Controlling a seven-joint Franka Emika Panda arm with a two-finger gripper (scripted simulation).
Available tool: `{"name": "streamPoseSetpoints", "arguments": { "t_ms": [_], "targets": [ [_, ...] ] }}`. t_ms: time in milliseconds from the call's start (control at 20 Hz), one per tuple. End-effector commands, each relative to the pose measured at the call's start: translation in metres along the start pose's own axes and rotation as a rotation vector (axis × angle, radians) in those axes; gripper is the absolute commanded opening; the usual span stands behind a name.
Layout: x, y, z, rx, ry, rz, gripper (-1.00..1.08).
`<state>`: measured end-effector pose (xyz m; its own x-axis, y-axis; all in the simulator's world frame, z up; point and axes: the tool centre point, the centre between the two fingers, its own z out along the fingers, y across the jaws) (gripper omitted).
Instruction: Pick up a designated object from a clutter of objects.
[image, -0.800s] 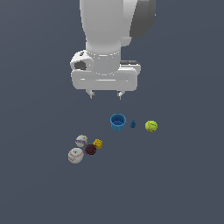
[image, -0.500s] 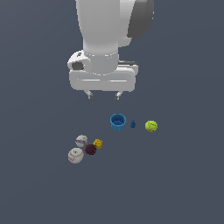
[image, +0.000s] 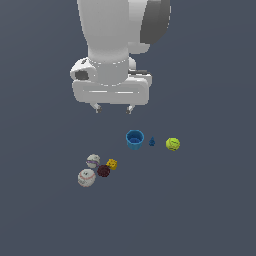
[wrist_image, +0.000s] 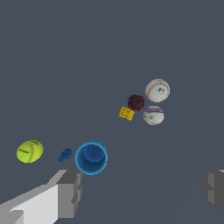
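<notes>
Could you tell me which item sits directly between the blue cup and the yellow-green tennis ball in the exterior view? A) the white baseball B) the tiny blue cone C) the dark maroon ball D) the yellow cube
B: the tiny blue cone stands alone between the blue cup and the tennis ball; the other items cluster apart, toward the exterior view's left.

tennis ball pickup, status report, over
Gripper open, empty, high above the floor. Tennis ball untouched, off to the exterior view's right of the gripper. Tiny blue cone and blue cup beside the ball, not touching it.
</notes>
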<state>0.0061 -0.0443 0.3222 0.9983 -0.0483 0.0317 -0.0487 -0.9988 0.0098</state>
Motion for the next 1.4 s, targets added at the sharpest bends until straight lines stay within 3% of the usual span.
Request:
{"name": "streamPoseSetpoints", "arguments": {
  "t_ms": [0, 500, 850, 1350],
  "targets": [
    [0.001, -0.005, 0.004, -0.001, -0.001, 0.0, 1.0],
    [0.006, -0.061, 0.052, -0.009, -0.006, 0.017, 1.0],
    [-0.003, -0.134, 0.111, -0.012, -0.011, 0.036, 1.0],
    [-0.043, -0.231, 0.19, -0.002, -0.022, 0.061, 1.0]
  ]
}}
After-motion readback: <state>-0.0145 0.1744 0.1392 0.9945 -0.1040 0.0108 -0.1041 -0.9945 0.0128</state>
